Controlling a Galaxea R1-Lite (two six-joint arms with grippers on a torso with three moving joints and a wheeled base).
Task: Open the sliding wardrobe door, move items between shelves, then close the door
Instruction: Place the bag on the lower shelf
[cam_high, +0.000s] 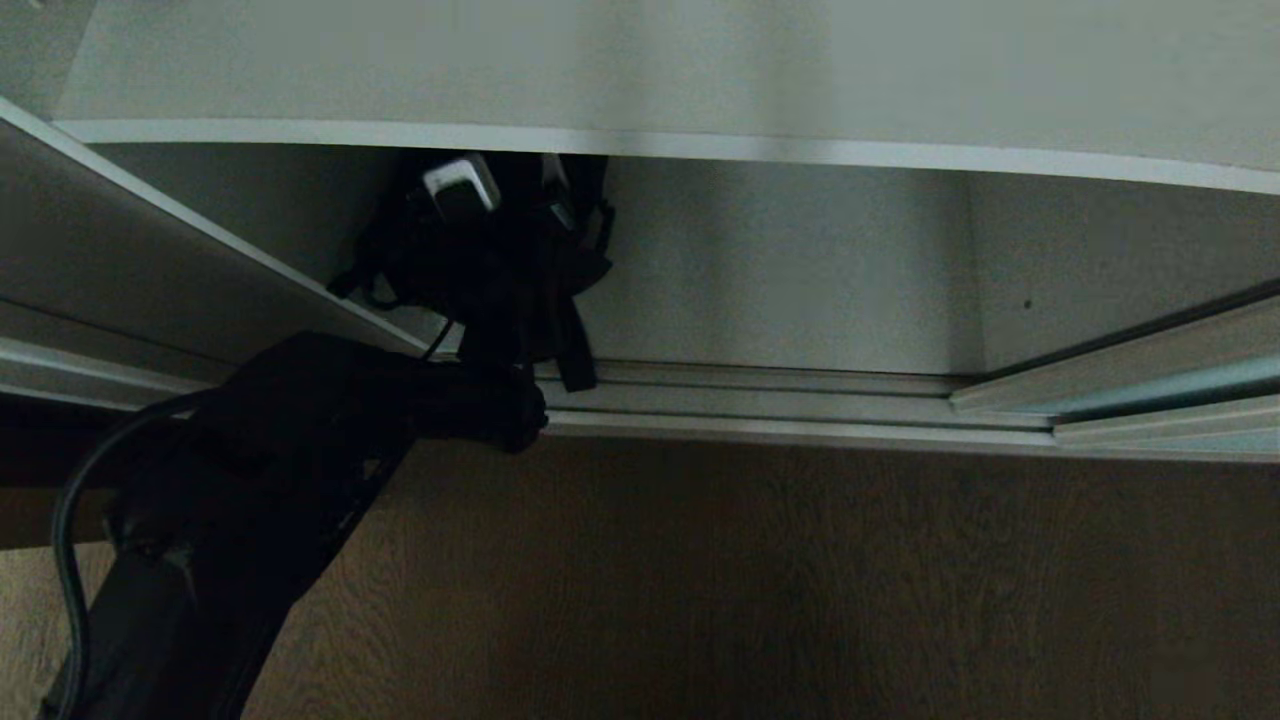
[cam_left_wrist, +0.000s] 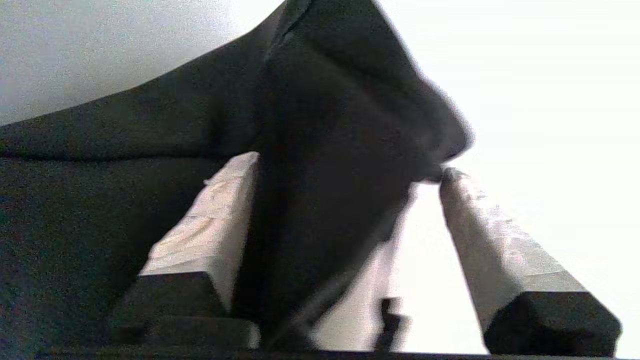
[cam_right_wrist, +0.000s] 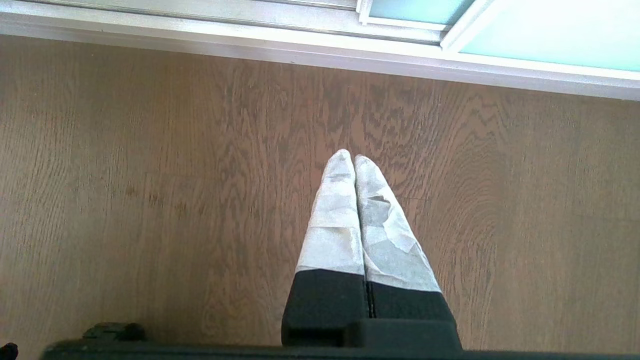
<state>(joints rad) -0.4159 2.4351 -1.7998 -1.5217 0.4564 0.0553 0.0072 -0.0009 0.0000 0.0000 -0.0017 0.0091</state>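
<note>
Left gripper (cam_left_wrist: 345, 200) agape around one black bundle (cam_high: 490, 260).

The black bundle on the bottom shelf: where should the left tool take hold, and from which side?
Grip the cloth of the black bundle under the upper shelf's edge, coming level from the open front. The bundle's body sits tucked under the shelf above, so a top approach looks blocked. The left tool is open, with black cloth between its fingers.
</note>
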